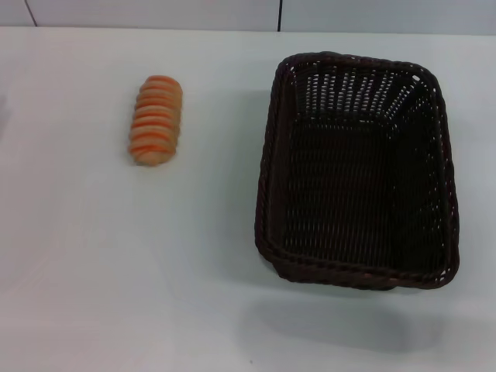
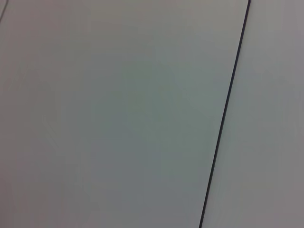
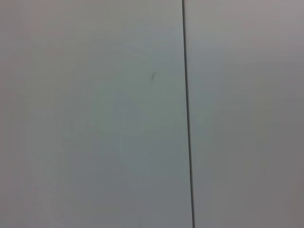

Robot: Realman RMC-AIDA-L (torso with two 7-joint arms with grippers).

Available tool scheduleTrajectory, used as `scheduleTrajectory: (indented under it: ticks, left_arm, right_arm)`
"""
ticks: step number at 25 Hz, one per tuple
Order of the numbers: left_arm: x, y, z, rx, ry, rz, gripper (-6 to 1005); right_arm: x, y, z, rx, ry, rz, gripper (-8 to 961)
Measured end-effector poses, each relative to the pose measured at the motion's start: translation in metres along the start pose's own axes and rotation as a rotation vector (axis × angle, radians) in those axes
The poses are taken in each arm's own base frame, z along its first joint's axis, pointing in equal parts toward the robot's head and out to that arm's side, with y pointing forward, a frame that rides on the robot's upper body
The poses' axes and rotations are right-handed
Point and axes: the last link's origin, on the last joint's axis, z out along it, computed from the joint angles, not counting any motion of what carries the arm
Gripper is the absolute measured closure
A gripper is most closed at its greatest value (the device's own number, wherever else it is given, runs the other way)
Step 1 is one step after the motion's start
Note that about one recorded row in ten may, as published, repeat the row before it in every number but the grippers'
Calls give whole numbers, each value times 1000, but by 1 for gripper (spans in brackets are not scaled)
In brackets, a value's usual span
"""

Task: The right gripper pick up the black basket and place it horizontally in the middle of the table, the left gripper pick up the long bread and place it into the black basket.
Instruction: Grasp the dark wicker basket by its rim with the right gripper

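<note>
The black basket (image 1: 358,170) is a large dark woven basket lying on the right half of the white table (image 1: 194,271), its long side running away from me; it is empty. The long bread (image 1: 156,119), a tan loaf with orange cross stripes, lies on the table at the far left, well apart from the basket. Neither gripper shows in the head view. Both wrist views show only a plain pale surface with one thin dark seam, in the left wrist view (image 2: 223,123) and in the right wrist view (image 3: 188,118).
The table's far edge (image 1: 232,29) meets a pale wall with a dark seam (image 1: 279,14). A faint dark patch sits at the table's left edge (image 1: 2,108).
</note>
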Motion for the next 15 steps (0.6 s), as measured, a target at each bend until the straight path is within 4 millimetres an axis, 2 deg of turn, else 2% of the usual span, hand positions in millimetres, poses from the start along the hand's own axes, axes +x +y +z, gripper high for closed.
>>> scheduleTrajectory:
  ticks: [10,15]
  left_arm:
    - [0,0,3,21,8,-8,140]
    - [0,1,4,18,9,-10,140]
  right_arm:
    - [1,1,2,-26,48,12,170]
    - [-1,9,1,-74,86,18,169]
